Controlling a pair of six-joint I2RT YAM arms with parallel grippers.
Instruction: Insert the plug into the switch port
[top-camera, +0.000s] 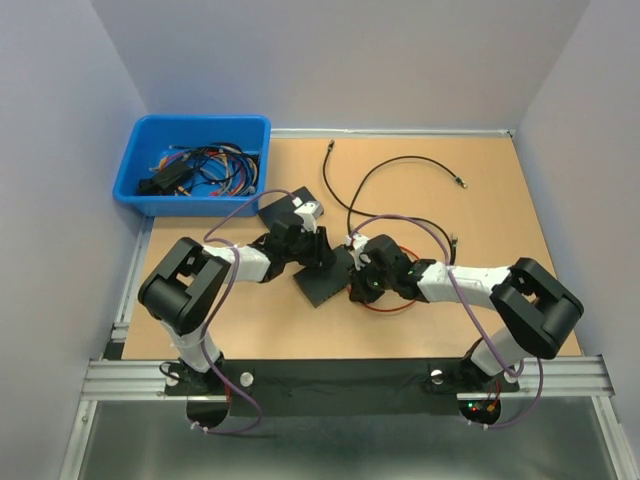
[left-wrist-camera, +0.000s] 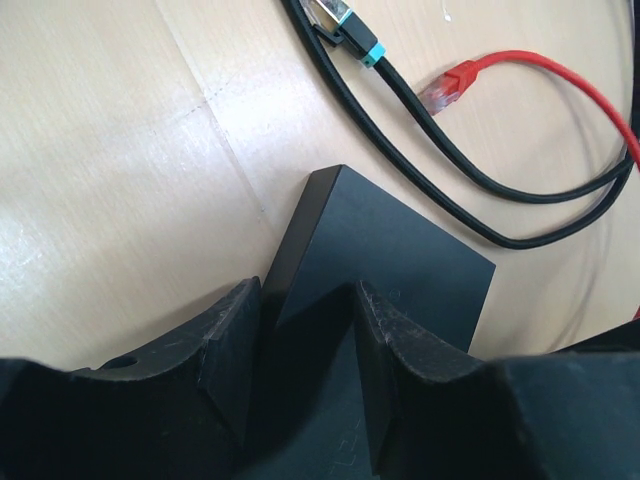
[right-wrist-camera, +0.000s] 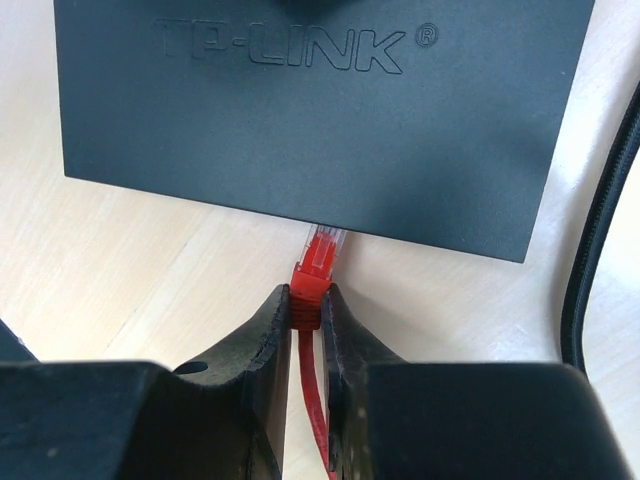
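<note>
Although the red plug (right-wrist-camera: 322, 262) is pinched narrowly by its boot in the right gripper (right-wrist-camera: 308, 297), it cannot be said to be seated. Its clear tip is seen right at the near edge of the switch (right-wrist-camera: 320, 120), and whether it has entered a port is hidden under that edge. The switch is clamped at one corner by the left gripper (left-wrist-camera: 305, 295), whose fingers (left-wrist-camera: 228, 350) are closed to a middling width on either side of the slab. Grasping and lining up are judged to be done. The final push home, and the release of both grips, are judged to be left. In the left wrist view a second red connector (left-wrist-camera: 445, 90) is seen lying loose beyond the switch, with a teal-booted plug (left-wrist-camera: 355, 35) laid near it.

The switch is set roughly at the middle of a brown, paper-like table (top-camera: 500, 190). Black cables (top-camera: 410, 158) are strewn on the far side of the switch, and a blue bin (top-camera: 200, 122) filled with more cables is placed to its far left. Pale, plain walls (top-camera: 350, 60) are raised around the table beyond the switch and to either side of it.
</note>
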